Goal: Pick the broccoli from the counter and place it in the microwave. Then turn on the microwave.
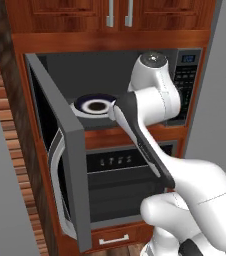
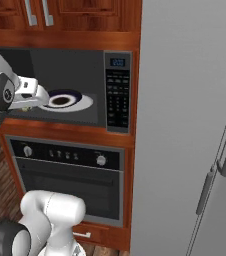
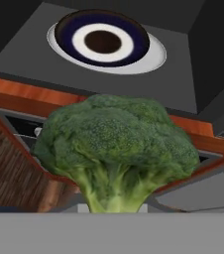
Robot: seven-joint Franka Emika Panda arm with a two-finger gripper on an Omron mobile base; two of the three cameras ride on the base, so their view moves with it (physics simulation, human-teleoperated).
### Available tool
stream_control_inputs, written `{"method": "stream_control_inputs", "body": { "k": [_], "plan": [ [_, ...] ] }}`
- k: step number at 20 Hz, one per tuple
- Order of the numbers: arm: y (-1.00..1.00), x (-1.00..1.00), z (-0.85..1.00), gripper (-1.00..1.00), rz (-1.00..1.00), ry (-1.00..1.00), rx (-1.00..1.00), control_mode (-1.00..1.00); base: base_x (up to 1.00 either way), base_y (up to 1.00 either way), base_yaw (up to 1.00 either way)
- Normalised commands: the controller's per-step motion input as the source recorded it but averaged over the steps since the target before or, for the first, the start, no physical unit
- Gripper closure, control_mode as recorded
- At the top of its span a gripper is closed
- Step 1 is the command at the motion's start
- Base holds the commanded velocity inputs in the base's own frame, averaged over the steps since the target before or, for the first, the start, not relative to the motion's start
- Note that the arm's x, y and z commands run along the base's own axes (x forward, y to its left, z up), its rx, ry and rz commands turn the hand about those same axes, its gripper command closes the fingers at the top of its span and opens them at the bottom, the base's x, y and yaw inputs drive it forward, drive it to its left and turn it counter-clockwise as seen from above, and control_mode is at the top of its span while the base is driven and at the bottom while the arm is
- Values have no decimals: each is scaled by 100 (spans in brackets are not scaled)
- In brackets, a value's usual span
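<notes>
Nearest, in the hand view, the broccoli (image 3: 115, 149) sits big and upright just ahead of the camera, stem down toward the fingers. The fingertips themselves are hidden behind it, so I cannot tell outright how they stand; since the floret hangs in mid-air off the hand, it is most likely clamped by the stem. So the pick from the counter looks done. The floret is carried at the mouth of the microwave (image 1: 187, 80), above the wooden ledge in front of it and not yet over the cavity floor.

The microwave door (image 1: 67, 150) stands swung wide open on the left. Just beyond the hand, inside the cavity, lies the white turntable, and on it rests a dark blue plate with a white ring and a dark centre. Below the microwave is the oven (image 2: 70, 175) with its knobs.

What is left, by my reading: carry the floret in over the plate, let go, draw the arm out, close the door, then press start on the keypad (image 2: 118, 97) at the right.

Count: one broccoli, one microwave, one plate, one oven, one keypad. To the far right stands a tall grey fridge (image 2: 195, 125).
</notes>
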Motion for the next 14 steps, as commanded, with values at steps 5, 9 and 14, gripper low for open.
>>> {"method": "stream_control_inputs", "body": {
  "k": [5,9,14],
  "plan": [
    [6,53,-19,100,0,0,0,-100,0,0,0],
    [6,50,-26,100,0,0,0,-100,0,0,0],
    [5,47,-26,100,0,0,0,-100,0,0,0]
  ]
}}
